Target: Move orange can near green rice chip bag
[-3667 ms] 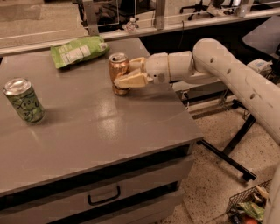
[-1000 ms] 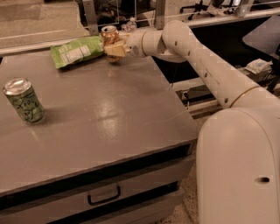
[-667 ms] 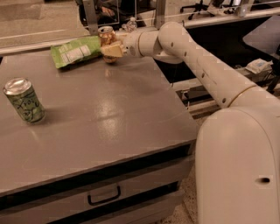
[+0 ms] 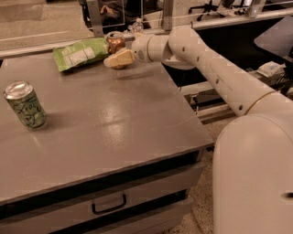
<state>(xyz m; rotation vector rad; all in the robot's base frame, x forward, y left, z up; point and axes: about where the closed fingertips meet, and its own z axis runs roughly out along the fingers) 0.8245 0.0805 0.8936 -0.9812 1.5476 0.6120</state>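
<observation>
Nearest us, well apart from the green rice chip bag [image 4: 80,52], a green can [image 4: 25,105] stands on the bench [image 4: 137,137]. Farther back, the gripper [image 4: 114,59] sits at the bag's right end, fingers open by the orange can [image 4: 115,42] just beside the bag. We judge this the end of the placing step: it is set down upright and let go.

Place: office-like robot workspace | Signs: grey table [image 4: 114,123] with a handled drawer [image 4: 109,204], speckled hard floor [image 4: 201,208], metal-posted glass partition [image 4: 167,13] behind, wheeled chair base [image 4: 201,7] beyond it, dark desk [image 4: 274,41] to my right | Me: my gripper [image 4: 117,53] is open beside the orange can [image 4: 115,41] at the table's far edge.
</observation>
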